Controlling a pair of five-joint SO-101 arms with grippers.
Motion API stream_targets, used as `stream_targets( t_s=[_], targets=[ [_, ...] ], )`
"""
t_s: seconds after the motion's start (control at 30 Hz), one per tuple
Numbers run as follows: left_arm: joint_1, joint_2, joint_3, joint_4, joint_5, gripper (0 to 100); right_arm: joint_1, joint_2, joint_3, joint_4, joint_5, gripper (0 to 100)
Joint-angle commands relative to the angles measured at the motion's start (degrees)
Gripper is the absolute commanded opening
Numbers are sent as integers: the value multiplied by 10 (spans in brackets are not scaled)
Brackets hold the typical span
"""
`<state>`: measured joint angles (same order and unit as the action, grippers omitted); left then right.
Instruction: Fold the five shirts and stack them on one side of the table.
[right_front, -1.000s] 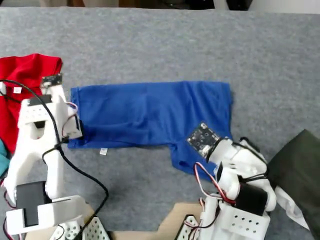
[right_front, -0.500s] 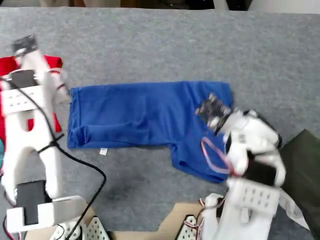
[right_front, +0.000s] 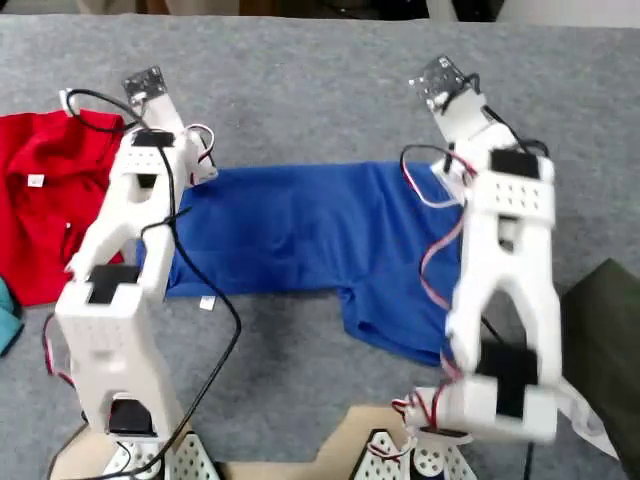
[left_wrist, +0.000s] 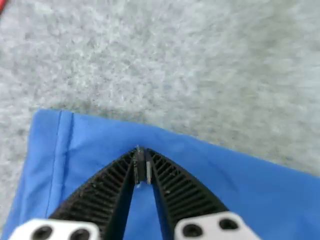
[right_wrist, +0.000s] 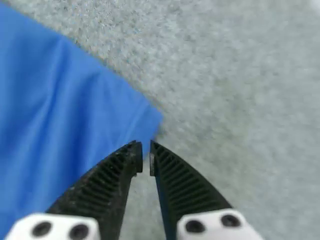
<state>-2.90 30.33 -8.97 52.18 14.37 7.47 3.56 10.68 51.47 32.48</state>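
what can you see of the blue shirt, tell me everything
The blue shirt is bright blue soft-looking fabric, folded into a long band lying flat across the grey table, lightly wrinkled. A sleeve sticks out on its near side toward the right, and a small white tag shows at its near left edge. The left gripper, jaws shut, sits over its far left corner; contact cannot be told.

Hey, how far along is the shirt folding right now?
Early on. Done: the blue shirt looks partly folded, with a sleeve sticking out on the near side. In hand: the left hand and right hand are at its two far corners. Left: finishing it, then the red shirt and the dark shirt at the table's sides. No stack is visible.
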Motion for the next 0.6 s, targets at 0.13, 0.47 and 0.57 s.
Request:
stream_targets(
  t_s=[0.13,0.47,0.57],
  targets=[
    [-44,124,-195,82,0,19,-4,219,-167,-18,-42,44],
    [-63,239,-404,177,-2,19,40,442,-479,151,-40,37],
    [-57,254,-461,231,-25,19,36,451,-553,210,-39,5]
  ],
)
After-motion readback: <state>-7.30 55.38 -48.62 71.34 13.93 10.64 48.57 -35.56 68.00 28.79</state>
